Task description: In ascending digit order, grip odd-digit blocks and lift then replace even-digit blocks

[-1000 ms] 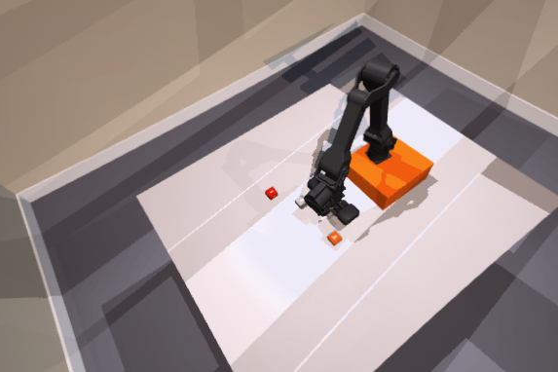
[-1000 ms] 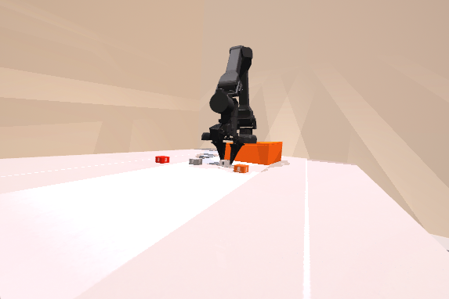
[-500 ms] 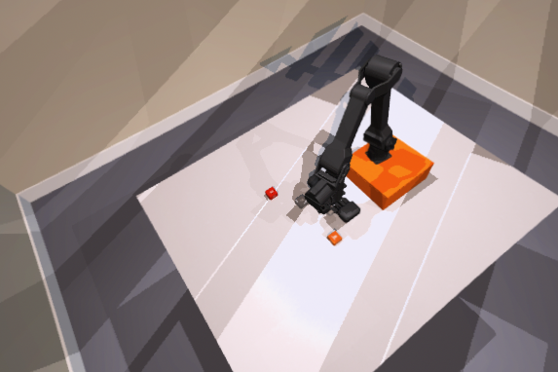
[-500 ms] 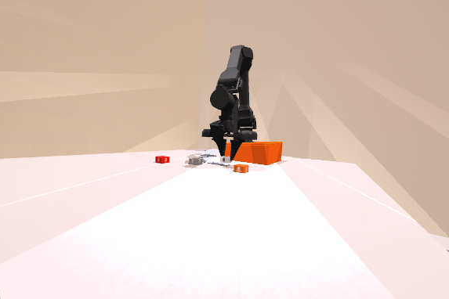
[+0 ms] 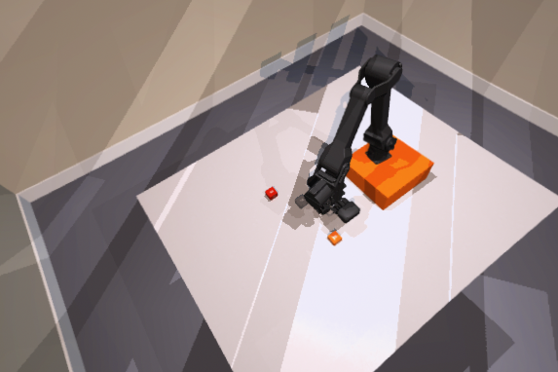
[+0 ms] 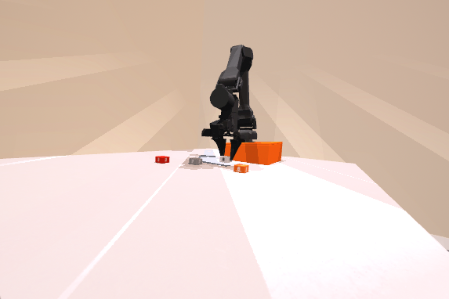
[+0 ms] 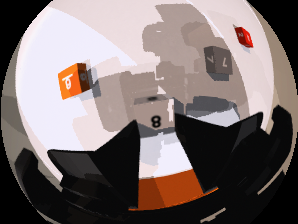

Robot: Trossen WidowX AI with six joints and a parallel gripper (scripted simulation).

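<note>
The pale grey, square-edged block printed with a black 8 [image 6: 225,159] [image 7: 153,111] is grasped in the black, taper-fingered pincer [image 5: 328,209] [image 6: 227,157] [image 7: 154,120], seemingly just above the smooth pinkish-white bench [image 5: 225,243] [image 6: 161,235] [image 7: 42,50], likely because an even digit calls for a small lift; flat sides suit the grip.

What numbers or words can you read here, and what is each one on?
"8": the small whitish block by the fingertips.
"7": the small grey block.
"6" or "9", cannot tell: the small orange block.
Too small to read surely: the small red block.
No words visible.
</note>
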